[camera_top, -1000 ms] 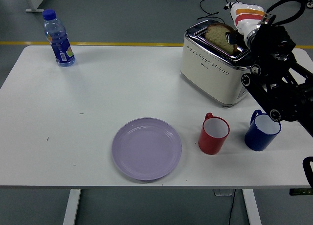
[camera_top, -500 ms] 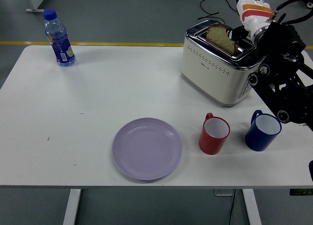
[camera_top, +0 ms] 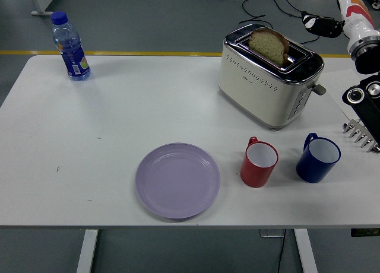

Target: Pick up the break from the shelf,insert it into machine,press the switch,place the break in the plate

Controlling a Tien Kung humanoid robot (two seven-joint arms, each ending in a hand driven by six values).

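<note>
From the head view, my right hand [camera_top: 332,21] hangs up beyond the toaster [camera_top: 268,77], fingers [camera_top: 317,24] loosely open and holding nothing. The bread [camera_top: 268,44] stands in the toaster's slot (half sticking out). The plate [camera_top: 177,180] lies near-left of the toaster.

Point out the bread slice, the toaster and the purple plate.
bread slice [camera_top: 268,45], head view, on the cut face standing out of the slot.
toaster [camera_top: 255,89], head view, on its cream side wall.
purple plate [camera_top: 144,166], head view, on the left part of its rim.
</note>
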